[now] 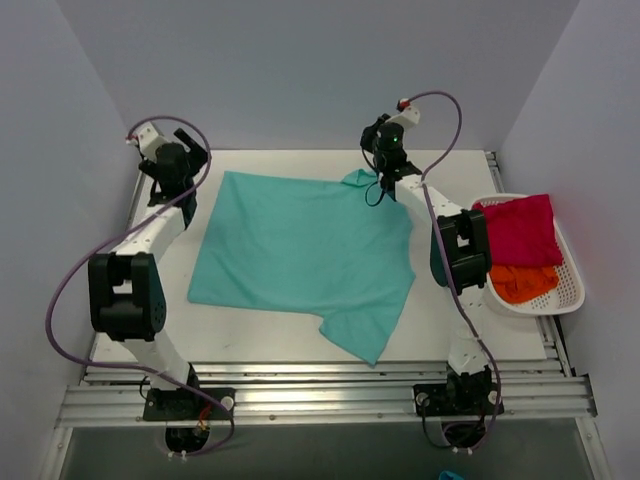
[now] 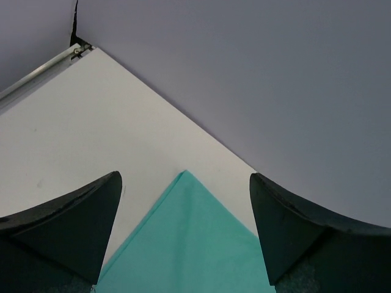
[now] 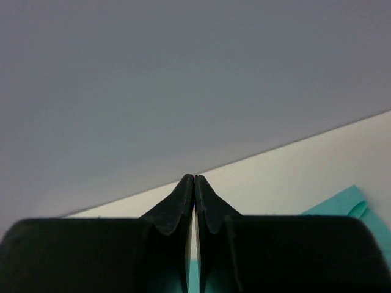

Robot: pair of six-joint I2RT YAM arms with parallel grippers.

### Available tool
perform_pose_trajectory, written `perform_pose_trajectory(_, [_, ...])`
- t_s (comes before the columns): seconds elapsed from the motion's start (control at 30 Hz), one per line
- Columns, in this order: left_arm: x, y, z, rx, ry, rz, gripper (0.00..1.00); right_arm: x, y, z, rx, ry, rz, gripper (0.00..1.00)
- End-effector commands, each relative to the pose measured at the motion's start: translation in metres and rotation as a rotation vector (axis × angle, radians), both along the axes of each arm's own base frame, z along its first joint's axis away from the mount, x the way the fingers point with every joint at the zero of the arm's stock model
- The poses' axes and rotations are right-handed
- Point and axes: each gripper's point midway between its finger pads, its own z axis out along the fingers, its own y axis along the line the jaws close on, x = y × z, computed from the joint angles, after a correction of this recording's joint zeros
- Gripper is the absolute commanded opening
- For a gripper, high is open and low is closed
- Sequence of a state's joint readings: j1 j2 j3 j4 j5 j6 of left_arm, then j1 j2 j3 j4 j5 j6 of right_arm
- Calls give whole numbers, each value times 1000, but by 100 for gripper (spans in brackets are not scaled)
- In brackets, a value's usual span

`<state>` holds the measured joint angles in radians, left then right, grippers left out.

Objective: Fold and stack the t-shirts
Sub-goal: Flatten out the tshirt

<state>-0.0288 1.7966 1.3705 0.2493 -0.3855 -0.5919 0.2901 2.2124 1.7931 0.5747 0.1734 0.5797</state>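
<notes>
A teal t-shirt (image 1: 300, 250) lies spread flat on the white table, one sleeve pointing to the front. My left gripper (image 1: 190, 165) is open and empty just above the shirt's back left corner, which shows between the jaws in the left wrist view (image 2: 189, 244). My right gripper (image 1: 382, 190) is at the shirt's back right corner, beside a rumpled sleeve (image 1: 356, 178). In the right wrist view its fingertips (image 3: 187, 186) meet with no cloth seen between them, and a bit of teal (image 3: 342, 204) lies to the right. A crimson-pink shirt (image 1: 520, 228) and an orange shirt (image 1: 522, 282) lie in the basket.
A white mesh basket (image 1: 575, 285) stands at the table's right edge. Grey walls close in the back and both sides. Metal rails (image 1: 320, 395) run along the near edge by the arm bases.
</notes>
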Motion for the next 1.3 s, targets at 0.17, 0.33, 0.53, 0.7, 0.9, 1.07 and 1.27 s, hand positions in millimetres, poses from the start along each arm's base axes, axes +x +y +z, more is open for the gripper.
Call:
perform_pose_trajectory(0.17, [-27,-26,-75,-40,83,-57,96,-2,14,-101,-24,288,15,0])
perform_pose_trajectory(0.33, [-18,-39,-88,-27,110,-99,96,-11,14,-124,-53,363,-3,60])
perform_pose_trajectory(0.53, [-14,-47,-96,-26,118,-125,97,-19,7,-138,-79,400,-31,72])
perform_pose_trajectory(0.7, [-14,-48,-104,-22,127,-131,97,-15,3,-143,-90,406,-49,70])
perform_pose_trajectory(0.9, [-15,-47,-112,-11,140,-128,97,-15,1,-157,-95,429,-65,70])
perform_pose_trajectory(1.07, [-15,-47,-115,-11,137,-130,98,-10,2,-167,-96,432,-67,70])
perform_pose_trajectory(1.27, [-16,-47,-121,-5,144,-130,98,-3,6,-185,-94,444,-61,69])
